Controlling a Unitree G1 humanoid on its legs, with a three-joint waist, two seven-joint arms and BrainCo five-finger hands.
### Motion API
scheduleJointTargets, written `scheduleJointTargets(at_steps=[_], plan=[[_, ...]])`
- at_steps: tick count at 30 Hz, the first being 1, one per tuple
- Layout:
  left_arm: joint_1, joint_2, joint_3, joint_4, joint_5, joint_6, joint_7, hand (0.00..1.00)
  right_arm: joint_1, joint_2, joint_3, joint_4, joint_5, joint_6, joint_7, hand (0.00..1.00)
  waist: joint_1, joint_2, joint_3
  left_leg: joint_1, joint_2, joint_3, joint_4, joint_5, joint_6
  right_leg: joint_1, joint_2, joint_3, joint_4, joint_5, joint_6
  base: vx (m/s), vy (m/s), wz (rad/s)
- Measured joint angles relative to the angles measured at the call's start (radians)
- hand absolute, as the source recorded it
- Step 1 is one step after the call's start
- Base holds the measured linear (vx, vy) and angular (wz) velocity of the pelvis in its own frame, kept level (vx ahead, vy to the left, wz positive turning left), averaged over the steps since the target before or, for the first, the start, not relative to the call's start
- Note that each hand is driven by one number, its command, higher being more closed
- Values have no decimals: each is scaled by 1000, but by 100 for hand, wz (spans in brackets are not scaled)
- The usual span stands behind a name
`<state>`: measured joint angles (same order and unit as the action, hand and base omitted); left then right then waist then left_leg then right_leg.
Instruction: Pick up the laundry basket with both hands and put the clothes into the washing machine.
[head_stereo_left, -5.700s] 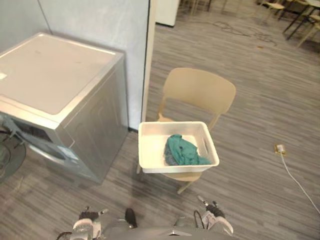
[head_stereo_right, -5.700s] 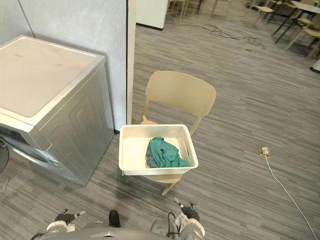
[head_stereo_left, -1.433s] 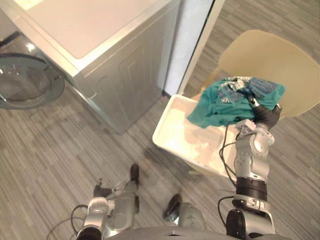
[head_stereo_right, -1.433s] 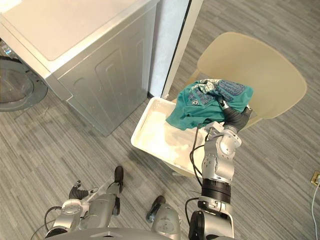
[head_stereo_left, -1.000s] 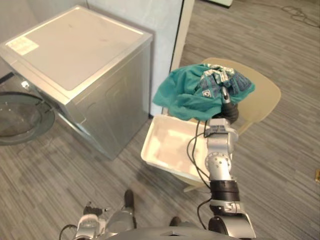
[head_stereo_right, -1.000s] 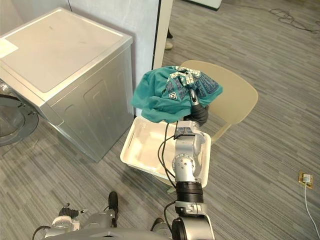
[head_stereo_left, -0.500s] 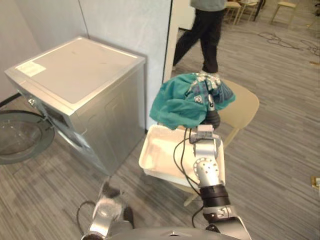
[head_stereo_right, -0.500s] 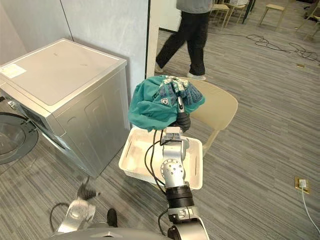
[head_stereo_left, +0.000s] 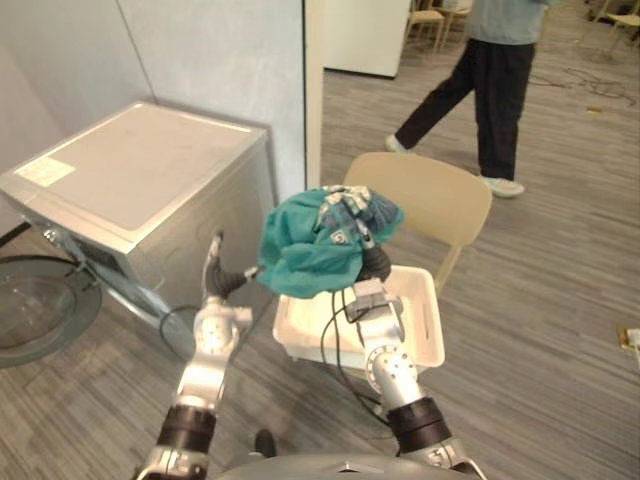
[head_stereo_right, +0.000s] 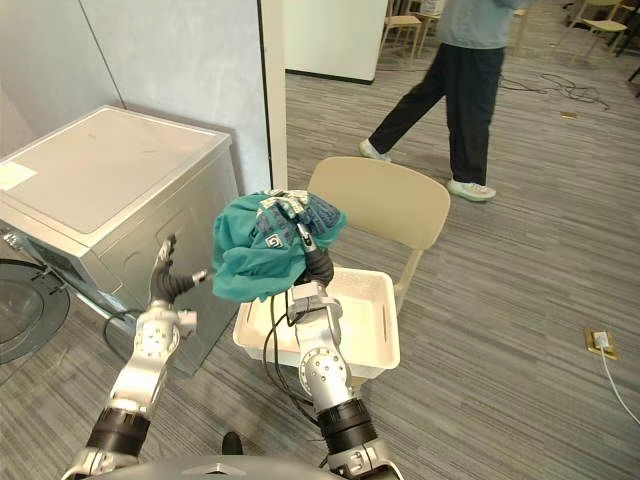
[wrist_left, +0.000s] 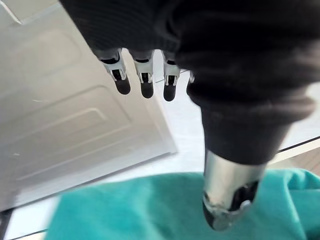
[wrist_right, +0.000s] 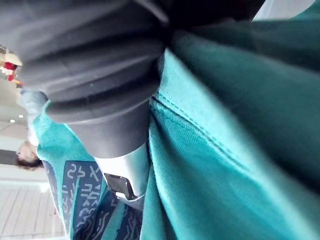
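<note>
A bundle of teal clothes (head_stereo_left: 322, 246) hangs in the air above the white laundry basket (head_stereo_left: 428, 328), which rests on a beige chair (head_stereo_left: 425, 196). My right hand (head_stereo_left: 373, 264) is raised under the bundle and shut on it; the cloth (wrist_right: 225, 165) drapes over its fingers, with the thumb (wrist_right: 125, 176) pressed against it. My left hand (head_stereo_left: 214, 272) is lifted to the left of the clothes, open with straight fingers (wrist_left: 145, 84) and holding nothing, close to the cloth's edge (wrist_left: 150, 210). The silver washing machine (head_stereo_left: 130, 185) stands to the left, its round door (head_stereo_left: 30, 312) swung open.
A person (head_stereo_left: 498, 85) walks across the floor behind the chair. A pale partition wall (head_stereo_left: 215, 55) rises behind the washing machine. A socket plate with a white cable (head_stereo_right: 600, 342) lies on the grey plank floor at the right.
My left arm has risen from low down to beside the clothes. The right hand still holds the bundle up. The person has walked to the right, and the camera has shifted.
</note>
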<state>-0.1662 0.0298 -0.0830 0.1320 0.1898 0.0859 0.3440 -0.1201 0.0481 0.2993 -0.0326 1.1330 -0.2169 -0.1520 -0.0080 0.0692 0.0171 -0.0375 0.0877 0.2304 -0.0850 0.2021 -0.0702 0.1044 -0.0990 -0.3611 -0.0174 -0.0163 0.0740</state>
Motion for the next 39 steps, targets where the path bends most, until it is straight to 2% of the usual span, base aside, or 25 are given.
scheduleJointTargets(at_steps=[4,8,11,13,21,23,24,29,33,35,37,39], plan=[[-137,40,-43,23,-90,-4,-3,0,0,-3,16,0,0,18,0,100,-22,0,0,4,0,20,0,-2,1,-5,-1,20,-8,10,0,-18,7,-15],[-245,61,-164,143,-275,-23,-96,0,0,-19,69,0,1,49,9,100,-40,3,-2,3,4,21,0,-8,-6,-6,-1,24,-11,10,0,1,-4,-1],[-294,76,-208,221,-337,-22,-140,0,0,-33,99,0,4,66,13,100,-53,3,-2,2,6,26,-1,-9,-7,-11,-1,30,-13,10,0,9,-16,-8],[-335,94,-243,265,-421,-23,-178,0,0,-43,99,0,21,67,17,100,-53,3,-2,-1,8,30,0,-10,-8,-25,0,50,-13,20,6,19,-20,-22],[-438,106,-372,427,-579,-17,-227,0,4,-91,100,-1,43,68,15,100,-77,3,-3,-5,9,16,5,-9,-7,-35,1,72,-22,34,4,21,-21,-10],[-464,103,-400,467,-581,-15,-228,0,4,-98,100,-1,48,68,10,100,-82,3,-3,-5,9,16,4,-9,-7,-35,1,72,-23,35,4,0,0,0],[-477,96,-409,489,-582,-9,-229,100,4,-97,100,-1,51,66,9,100,-85,3,-3,-5,9,16,0,-9,-7,-35,1,73,-23,35,4,-35,-6,0],[-496,67,-431,530,-638,-5,-218,100,1,-97,99,-1,58,44,9,100,-98,3,-3,-10,9,16,0,-9,-7,-37,1,73,-32,41,5,-37,-1,0],[-497,41,-429,532,-745,-13,-194,100,-2,-97,98,-19,57,30,8,100,-102,3,-3,-12,8,18,0,-9,-7,-38,1,75,-38,47,6,-8,1,0],[-461,42,-422,497,-780,-33,-191,100,-2,-97,97,-41,56,28,7,100,-100,4,-3,-13,9,18,0,-9,-6,-37,1,75,-37,47,6,0,0,0],[-381,42,-431,393,-849,-37,-197,100,4,-96,99,-78,49,25,5,100,-99,5,-4,-12,7,17,0,-8,-6,-38,3,74,-37,49,7,-1,-6,3],[-386,32,-467,389,-882,-47,-193,100,-3,-95,100,-103,47,10,10,100,-91,6,-6,-12,8,13,0,-9,-6,-35,1,71,-36,49,7,-11,-3,5]])
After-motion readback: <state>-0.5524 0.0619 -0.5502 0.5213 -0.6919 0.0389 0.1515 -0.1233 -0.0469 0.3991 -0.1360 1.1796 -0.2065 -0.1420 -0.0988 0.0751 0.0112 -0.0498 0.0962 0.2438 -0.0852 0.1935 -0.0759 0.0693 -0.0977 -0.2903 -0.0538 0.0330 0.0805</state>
